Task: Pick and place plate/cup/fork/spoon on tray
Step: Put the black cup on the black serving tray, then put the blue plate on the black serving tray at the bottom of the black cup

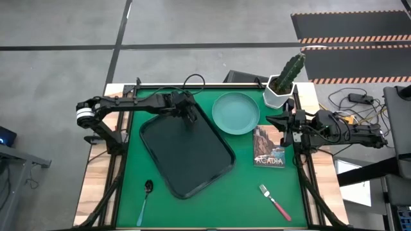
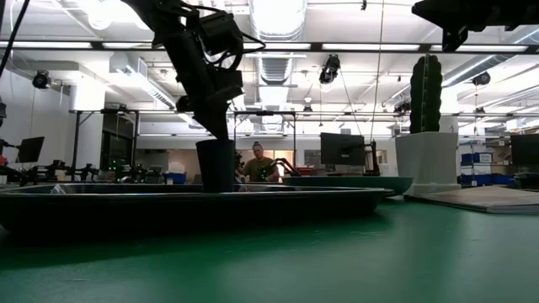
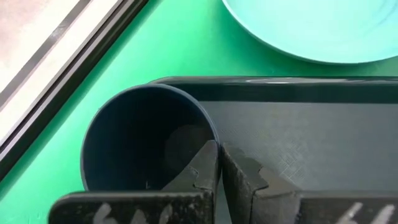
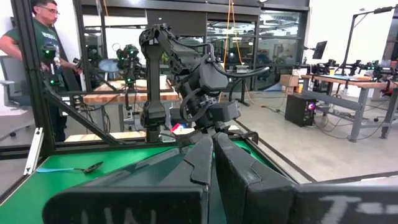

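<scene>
table [image 1: 244, 186] | tray [image 1: 192, 160] | plate [image 1: 236, 113] | spoon [image 1: 145, 198] | fork [image 1: 275, 201] | book [image 1: 269, 146] | cactus pot [image 1: 279, 95]

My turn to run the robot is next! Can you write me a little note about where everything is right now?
Left gripper: shut on the cup's wall, with the cup standing at the tray's far corner.
Right gripper: shut, empty, waiting at the table's right edge by the picture book.
Plate: on the mat beside the tray, near the cactus pot.
Spoon: on the mat, near left of the tray.
Fork: on the mat, near right.
Done: cup on tray, not released.
Left: release it, then load plate, fork and spoon.
</scene>
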You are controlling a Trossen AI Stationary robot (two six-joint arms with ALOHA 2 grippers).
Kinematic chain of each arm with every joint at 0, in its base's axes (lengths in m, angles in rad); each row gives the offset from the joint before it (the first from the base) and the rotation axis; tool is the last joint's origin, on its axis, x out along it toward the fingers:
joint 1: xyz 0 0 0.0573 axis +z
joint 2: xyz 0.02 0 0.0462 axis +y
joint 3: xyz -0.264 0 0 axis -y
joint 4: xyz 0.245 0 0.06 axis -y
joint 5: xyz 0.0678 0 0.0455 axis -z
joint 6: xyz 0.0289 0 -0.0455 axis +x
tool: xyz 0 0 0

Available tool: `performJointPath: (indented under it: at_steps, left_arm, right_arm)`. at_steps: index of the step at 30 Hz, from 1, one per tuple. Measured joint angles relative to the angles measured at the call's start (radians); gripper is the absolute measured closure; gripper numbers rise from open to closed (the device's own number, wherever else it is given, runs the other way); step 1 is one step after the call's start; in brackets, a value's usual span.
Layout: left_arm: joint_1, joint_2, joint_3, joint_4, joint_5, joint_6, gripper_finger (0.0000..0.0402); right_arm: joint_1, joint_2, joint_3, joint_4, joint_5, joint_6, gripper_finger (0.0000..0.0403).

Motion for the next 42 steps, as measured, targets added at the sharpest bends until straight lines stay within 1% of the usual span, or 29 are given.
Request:
performJointPath:
  at_steps: [3,12,17,26,28,31,34,37,42]
  left_arm:
    - [0.000,0.000,0.000,0.000,0.005,0.000,0.0386]
    - [0.000,0.000,-0.002,0.000,0.007,-0.026,0.0293]
    - [0.000,-0.006,0.000,-0.003,0.008,-0.022,0.0266]
    - [-0.019,-0.116,0.037,-0.001,0.065,-0.027,0.0260]
    - [-0.042,-0.145,0.044,0.032,0.070,-0.026,0.0260]
    - [-0.092,-0.164,0.042,0.130,0.072,-0.006,0.0260]
    - [-0.156,-0.164,0.042,0.261,0.078,0.062,0.0260]
    - [-0.216,-0.140,0.058,0.367,0.080,0.124,0.0260]
    - [-0.273,-0.057,0.117,0.399,0.080,0.181,0.0260]
  right_arm:
    - [0.000,0.000,0.000,-0.001,0.000,0.000,0.0394]
    - [0.000,0.000,0.000,-0.006,0.000,0.001,0.0394]
    - [0.000,0.000,0.000,-0.006,0.000,0.020,0.0394]
    - [0.000,0.000,0.000,-0.006,0.000,0.026,0.0394]
    - [0.000,0.000,0.000,-0.006,0.000,0.026,0.0394]
    - [0.000,0.000,0.000,-0.006,0.000,0.024,0.0394]
    - [0.000,0.000,0.000,-0.006,0.000,0.026,0.0394]
    - [0.000,0.000,0.005,-0.015,0.000,0.028,0.0394]
    - [0.000,0.000,0.014,-0.023,-0.001,0.042,0.0394]
